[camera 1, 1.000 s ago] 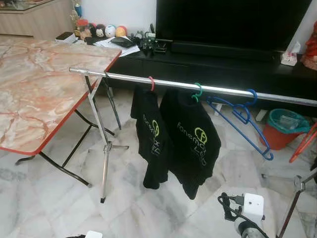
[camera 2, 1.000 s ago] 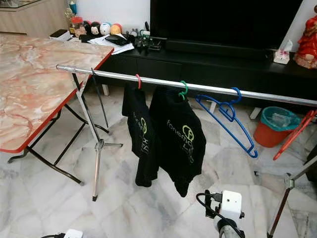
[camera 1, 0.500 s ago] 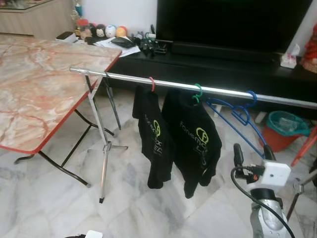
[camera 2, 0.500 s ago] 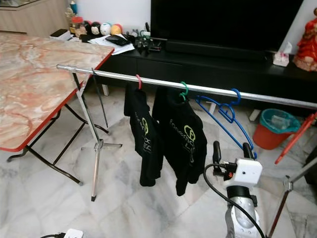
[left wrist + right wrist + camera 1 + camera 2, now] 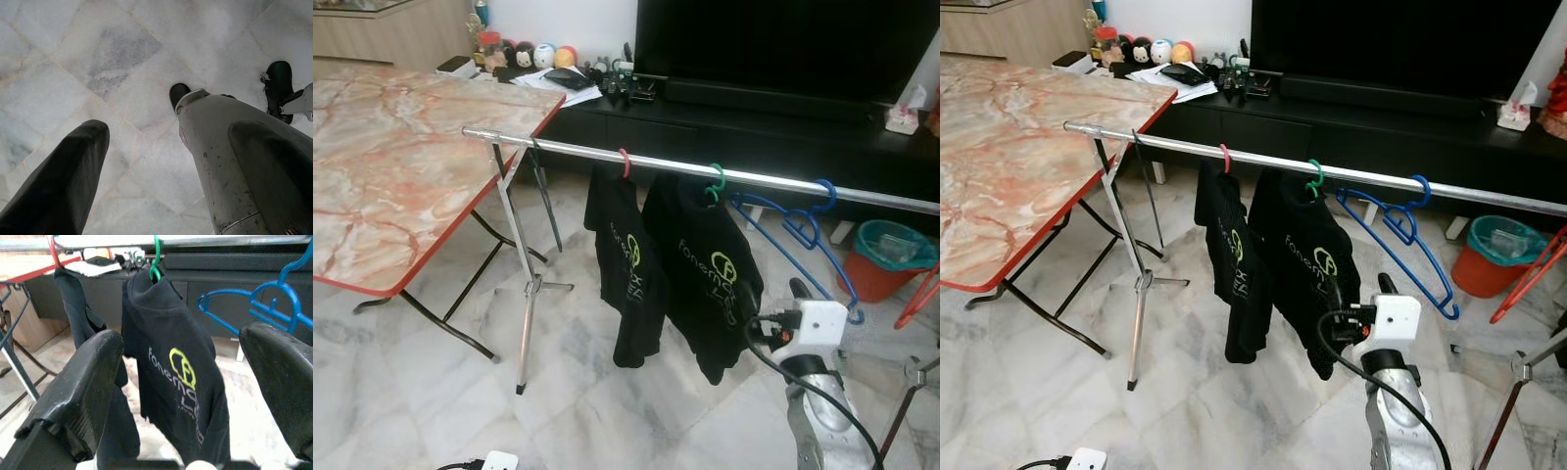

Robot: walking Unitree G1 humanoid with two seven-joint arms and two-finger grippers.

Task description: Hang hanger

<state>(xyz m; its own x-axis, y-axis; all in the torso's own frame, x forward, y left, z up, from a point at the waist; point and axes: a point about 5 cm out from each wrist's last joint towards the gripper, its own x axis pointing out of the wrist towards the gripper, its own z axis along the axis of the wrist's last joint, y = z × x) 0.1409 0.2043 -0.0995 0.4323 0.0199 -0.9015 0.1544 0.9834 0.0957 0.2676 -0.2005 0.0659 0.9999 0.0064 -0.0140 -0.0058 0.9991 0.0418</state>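
Note:
A chrome rail (image 5: 754, 180) runs across the room on tripod stands. Three hangers are on it: a pink hanger (image 5: 625, 162) with a black shirt (image 5: 625, 269), a green hanger (image 5: 713, 181) with a black printed shirt (image 5: 700, 264), and an empty blue hanger (image 5: 803, 230). A red hanger (image 5: 922, 294) shows at the right edge. My right gripper (image 5: 771, 294) is raised below the rail, just in front of the printed shirt (image 5: 171, 362), open with nothing between its fingers (image 5: 83, 391). My left gripper (image 5: 168, 128) hangs open over the floor.
A marble-top folding table (image 5: 391, 166) with a red edge stands left of the rack. The rack's tripod stand (image 5: 524, 294) stands beside it. A black TV console (image 5: 773, 122) runs behind the rail, and an orange bin (image 5: 891, 259) stands at the right.
My right arm has risen from low near the floor and moved left, ending in front of the shirt on the green hanger. The camera has shifted slightly.

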